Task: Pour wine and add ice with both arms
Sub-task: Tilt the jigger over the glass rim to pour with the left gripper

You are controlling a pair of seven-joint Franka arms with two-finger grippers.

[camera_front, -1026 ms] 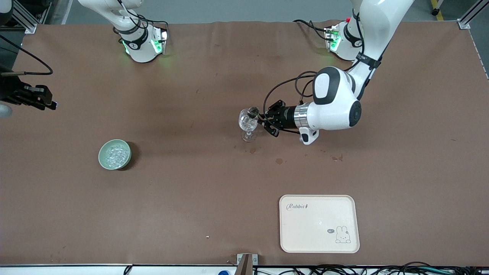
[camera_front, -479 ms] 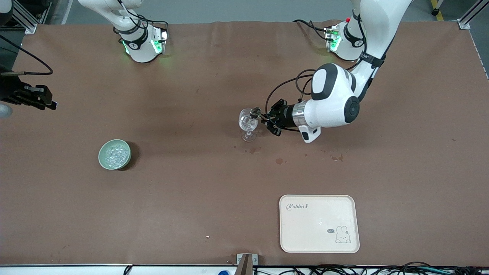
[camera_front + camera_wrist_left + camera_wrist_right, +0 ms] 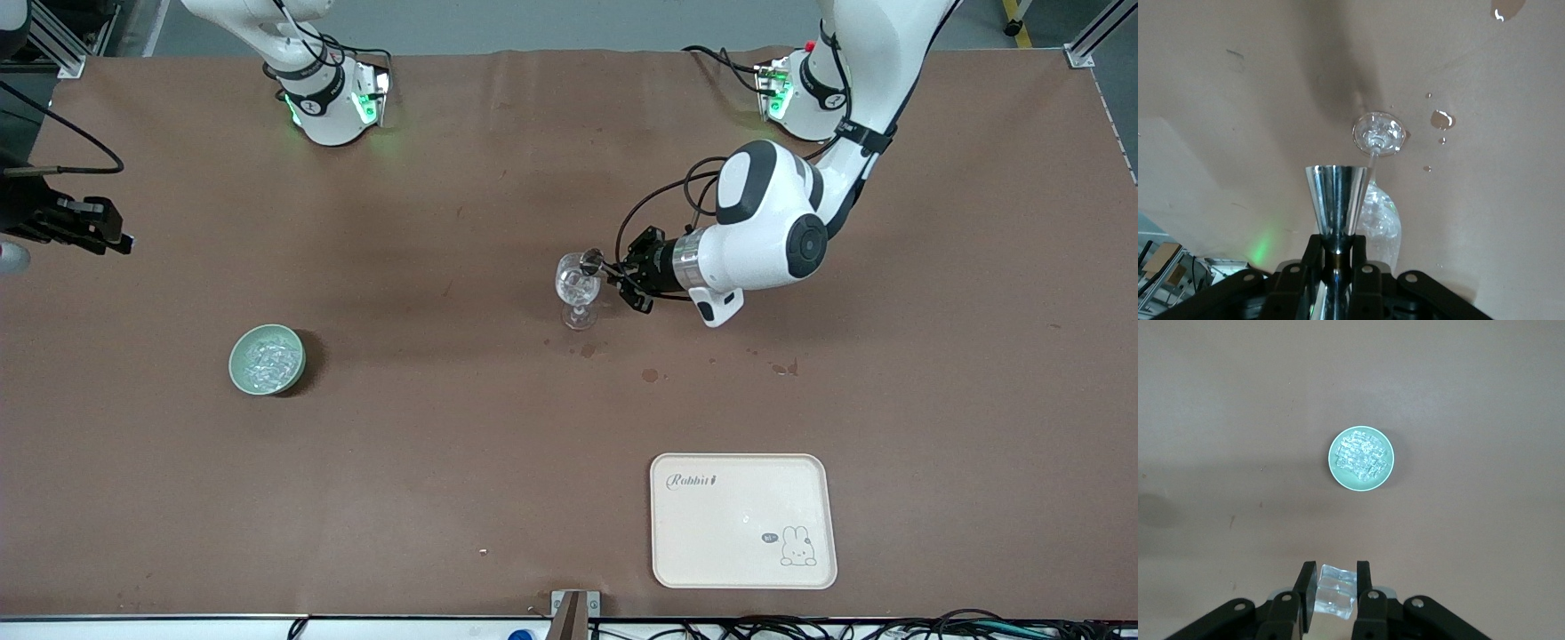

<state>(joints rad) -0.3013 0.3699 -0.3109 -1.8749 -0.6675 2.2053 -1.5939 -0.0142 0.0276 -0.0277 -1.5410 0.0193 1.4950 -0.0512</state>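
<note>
My left gripper (image 3: 615, 274) is shut on a shiny metal jigger (image 3: 590, 261), lying sideways with its mouth at the rim of a clear wine glass (image 3: 576, 292) in the middle of the table. In the left wrist view my left gripper (image 3: 1335, 243) clamps the jigger (image 3: 1335, 190) at its waist, beside the glass (image 3: 1379, 223), which holds clear glassy contents. My right gripper (image 3: 120, 241) hangs high over the right arm's end of the table. In the right wrist view my right gripper (image 3: 1336, 579) is shut on an ice cube (image 3: 1336, 592). The pale green bowl (image 3: 267, 359) holds more ice (image 3: 1361, 459).
A cream tray with a rabbit drawing (image 3: 742, 520) lies near the front edge toward the left arm's end. Wet spots (image 3: 650, 375) mark the brown cover near the glass, also in the left wrist view (image 3: 1441, 120).
The left arm's elbow and wrist have drawn slightly toward its base while the jigger stays at the glass rim. The right arm has not moved.
</note>
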